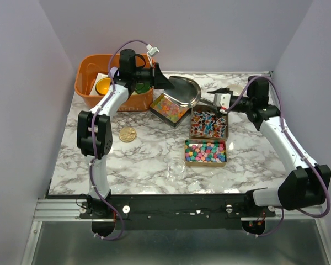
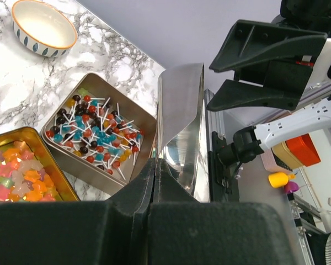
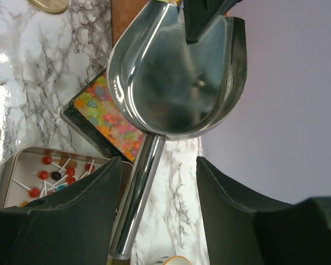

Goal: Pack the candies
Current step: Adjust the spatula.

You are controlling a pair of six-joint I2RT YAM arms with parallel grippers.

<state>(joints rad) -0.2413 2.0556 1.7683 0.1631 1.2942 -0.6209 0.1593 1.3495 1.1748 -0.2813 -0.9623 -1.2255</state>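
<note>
Scoop [image 1: 183, 91]: polished steel, mirror finish, smooth; tubular handle the same. Table [image 1: 143, 160] under the scoop: marble-look top, high gloss, glare spots. Tins [image 2: 129, 105] just beside the scoop: thin sheet metal, satin, one gold-tinted. Candies [image 1: 168, 109] in them: glossy, pastel ones translucent. Bin [image 1: 87, 83] left of the scoop: smooth orange plastic. Left gripper [image 2: 156, 164], right gripper [image 3: 159, 161]: matt black plastic, faintly grainy.
</note>
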